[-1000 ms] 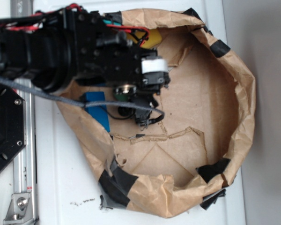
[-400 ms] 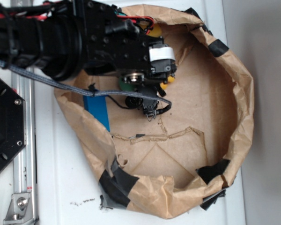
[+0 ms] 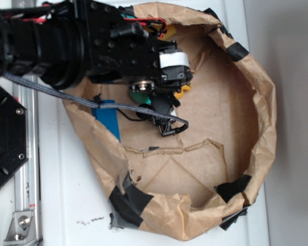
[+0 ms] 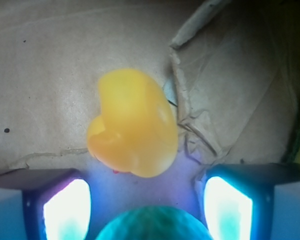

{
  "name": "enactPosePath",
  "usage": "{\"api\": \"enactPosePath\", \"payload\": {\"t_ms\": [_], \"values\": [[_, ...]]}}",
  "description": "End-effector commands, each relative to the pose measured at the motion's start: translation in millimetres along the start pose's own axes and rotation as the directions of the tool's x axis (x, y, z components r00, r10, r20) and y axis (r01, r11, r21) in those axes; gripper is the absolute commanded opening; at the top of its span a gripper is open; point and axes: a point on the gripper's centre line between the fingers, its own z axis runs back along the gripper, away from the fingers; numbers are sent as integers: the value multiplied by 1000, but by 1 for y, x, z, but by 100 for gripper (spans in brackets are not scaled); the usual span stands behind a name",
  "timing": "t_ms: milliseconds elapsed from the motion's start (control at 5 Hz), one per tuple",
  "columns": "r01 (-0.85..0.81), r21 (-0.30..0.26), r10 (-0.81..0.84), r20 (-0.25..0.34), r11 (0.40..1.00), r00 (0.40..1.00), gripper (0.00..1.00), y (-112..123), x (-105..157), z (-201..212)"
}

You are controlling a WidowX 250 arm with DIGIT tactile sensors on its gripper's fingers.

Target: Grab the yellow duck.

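Observation:
The yellow duck [image 4: 132,125] lies on the brown paper floor just ahead of my fingertips, centred between them. In the exterior view only a sliver of the yellow duck [image 3: 184,93] shows past the gripper's end. My gripper [image 4: 146,184] is open, with its two lit pads [image 4: 65,210] far apart and nothing clamped. From outside, the gripper [image 3: 176,86] hovers over the upper left part of the paper basin. A green ball [image 4: 152,225] sits low between the fingers, close to the palm; the green ball [image 3: 140,96] also peeks out under the wrist.
The crumpled brown paper basin [image 3: 267,118] has raised walls patched with black tape [image 3: 231,185]. A blue block [image 3: 108,120] lies by its left wall and a yellow sponge block [image 3: 168,33] by the top wall. A metal rail [image 3: 25,169] runs along the left.
The arm has moved slightly up and right over the basin. The duck, hidden a second ago, now shows beside the gripper's end. The jaws stay open.

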Motion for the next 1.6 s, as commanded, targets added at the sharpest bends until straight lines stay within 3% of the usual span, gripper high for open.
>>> {"api": "enactPosePath", "payload": {"t_ms": [0, 600, 1400], "values": [[-11, -33, 13, 51, 999, 999, 100, 5, 13, 19], [-3, -36, 6, 80, 999, 997, 100, 5, 38, 25], [20, -27, -19, 47, 999, 999, 100, -2, 26, 13]]}}
